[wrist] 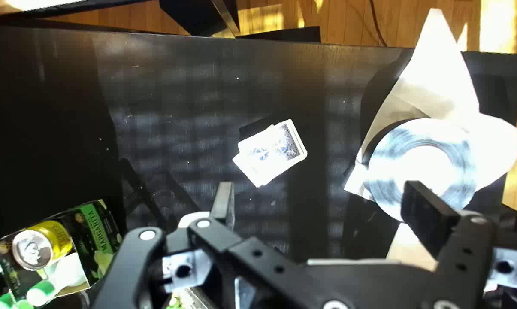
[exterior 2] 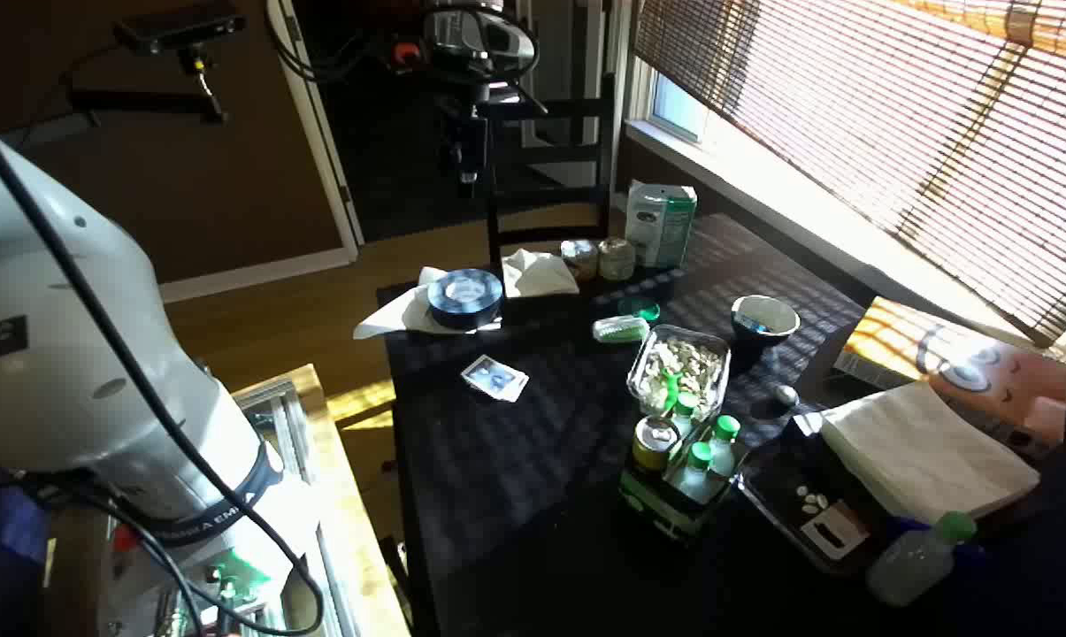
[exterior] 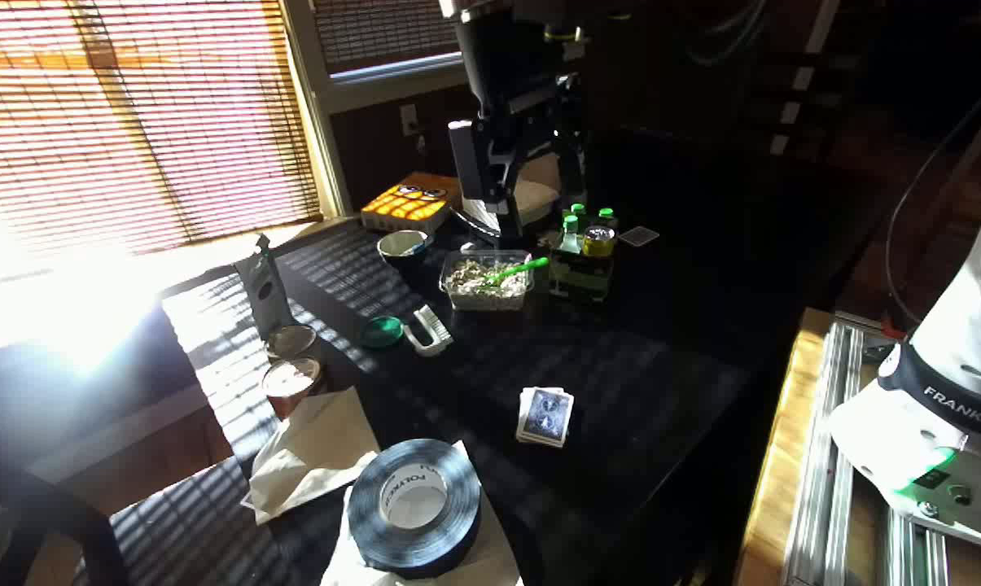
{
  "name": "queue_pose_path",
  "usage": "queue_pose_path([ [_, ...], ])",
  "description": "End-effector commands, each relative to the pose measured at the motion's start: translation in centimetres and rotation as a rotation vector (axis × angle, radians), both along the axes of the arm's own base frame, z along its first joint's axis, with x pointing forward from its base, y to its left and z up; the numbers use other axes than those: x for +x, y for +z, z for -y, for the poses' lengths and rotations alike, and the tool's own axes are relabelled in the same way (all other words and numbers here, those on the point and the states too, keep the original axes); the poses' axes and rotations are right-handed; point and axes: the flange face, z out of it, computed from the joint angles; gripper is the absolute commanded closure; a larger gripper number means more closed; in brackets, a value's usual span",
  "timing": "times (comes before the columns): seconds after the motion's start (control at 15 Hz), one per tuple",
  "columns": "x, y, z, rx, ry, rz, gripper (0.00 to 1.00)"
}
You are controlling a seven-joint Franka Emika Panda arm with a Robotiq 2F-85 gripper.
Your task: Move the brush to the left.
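Though our claw point(wrist: 317, 195) is spread wide, we're too high up to snag the green disc point(exterior: 382, 332) along with the brush point(exterior: 435, 329), which, in an exterior view, lies just beside it at three o'clock.

In an exterior view sunlight pours through the slatted blind point(exterior: 140, 122), a white flare point(exterior: 87, 334) swallows the left edge below, and upper right it's near black, shapes hard to call for certain! Stripes of shadow rake the table point(exterior 2: 515, 495) in both exterior views. Over in the wrist view, hard sun bleaches the cards point(wrist: 269, 154) and tape roll point(wrist: 385, 171), with the table's far left in deep shade.
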Motion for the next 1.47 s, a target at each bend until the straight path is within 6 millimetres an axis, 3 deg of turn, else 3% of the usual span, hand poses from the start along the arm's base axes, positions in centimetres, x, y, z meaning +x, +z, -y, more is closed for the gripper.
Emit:
queue_pose_path([
  [0.0,0.0,0.0,0.0,0.000,0.000,0.000,0.00],
  [0.6,0.0,0.0,0.0,0.000,0.000,0.000,0.00],
  [0.8,3.7,-0.5,1.4,0.037,-0.119,0.061,0.00],
  [1.07,10.0,-2.8,5.1,0.021,-0.239,0.182,0.00],
  [1.2,12.9,-4.6,6.9,-0.016,-0.295,0.203,0.00],
  [1.4,15.7,-8.3,7.6,-0.082,-0.371,0.160,0.00],
])
